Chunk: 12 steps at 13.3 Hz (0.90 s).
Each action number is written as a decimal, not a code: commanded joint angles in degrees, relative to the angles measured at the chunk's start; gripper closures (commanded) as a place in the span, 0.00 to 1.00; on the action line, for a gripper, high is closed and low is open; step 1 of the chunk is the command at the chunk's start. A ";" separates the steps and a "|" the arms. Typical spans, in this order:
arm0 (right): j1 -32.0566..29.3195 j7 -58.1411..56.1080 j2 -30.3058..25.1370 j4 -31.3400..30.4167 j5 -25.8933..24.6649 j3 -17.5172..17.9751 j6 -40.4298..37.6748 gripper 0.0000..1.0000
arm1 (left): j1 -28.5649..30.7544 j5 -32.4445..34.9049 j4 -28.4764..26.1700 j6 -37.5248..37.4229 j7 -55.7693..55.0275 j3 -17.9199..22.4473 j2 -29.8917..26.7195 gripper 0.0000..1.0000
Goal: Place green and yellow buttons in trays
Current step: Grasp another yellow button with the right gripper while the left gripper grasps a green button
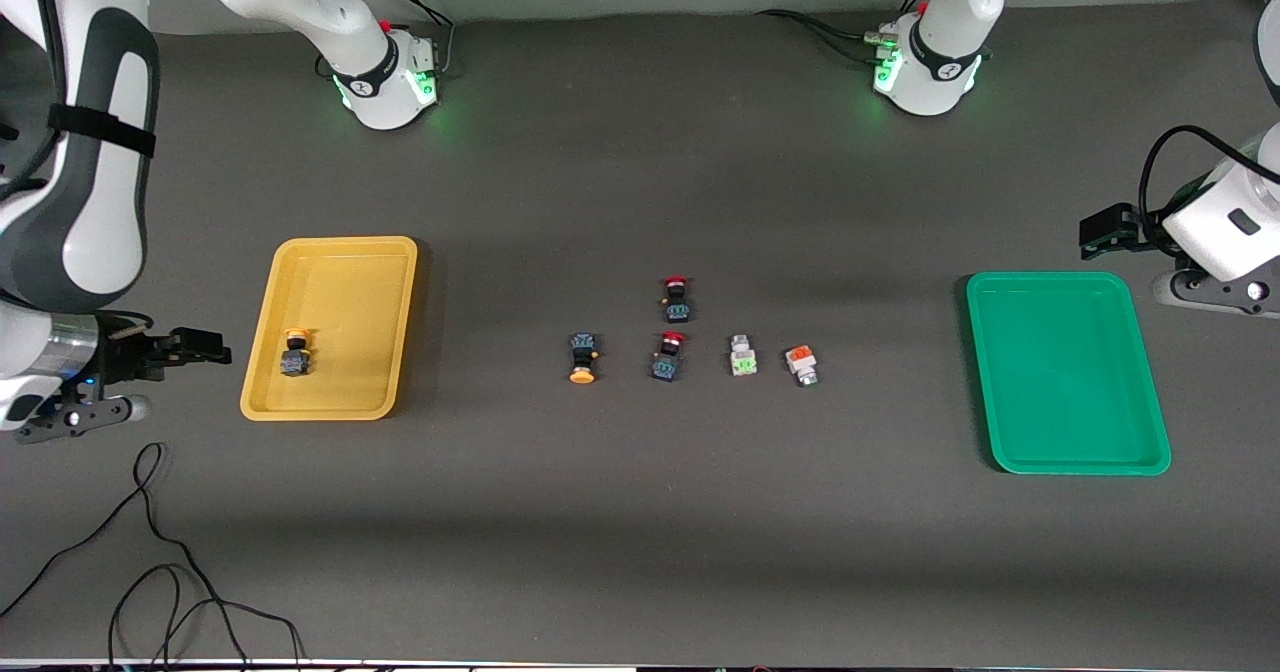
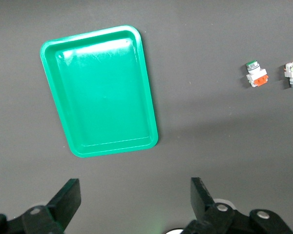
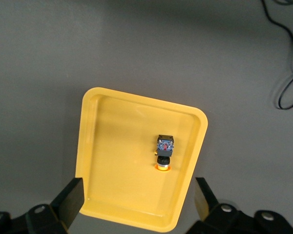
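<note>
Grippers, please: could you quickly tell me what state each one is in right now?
Left gripper: open, holding nothing, up beside the green tray.
Right gripper: open, holding nothing, up by the yellow tray, where one yellow-capped button lies.

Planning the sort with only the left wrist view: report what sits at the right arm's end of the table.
Observer: A mustard-yellow plastic tray lies there, holding one black switch with an orange-yellow cap.
Operator: My left gripper hangs open by the green tray; place the right one.
Observer: The right gripper hangs open beside that yellow tray, toward the right arm's end of the table.
</note>
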 commanded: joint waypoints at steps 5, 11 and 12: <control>15.00 25.27 0.86 4.65 -0.89 0.08 -3.37 0.00 | -0.50 -0.03 1.03 -0.50 0.22 0.44 0.24 0.00; 28.65 55.54 4.11 6.75 2.80 3.67 3.38 0.00 | -0.50 -0.56 0.94 -0.59 -1.01 0.35 0.15 0.02; 28.66 56.52 4.55 6.58 2.81 5.77 5.39 0.00 | -0.77 -0.65 1.03 -0.33 -2.32 0.27 0.24 0.02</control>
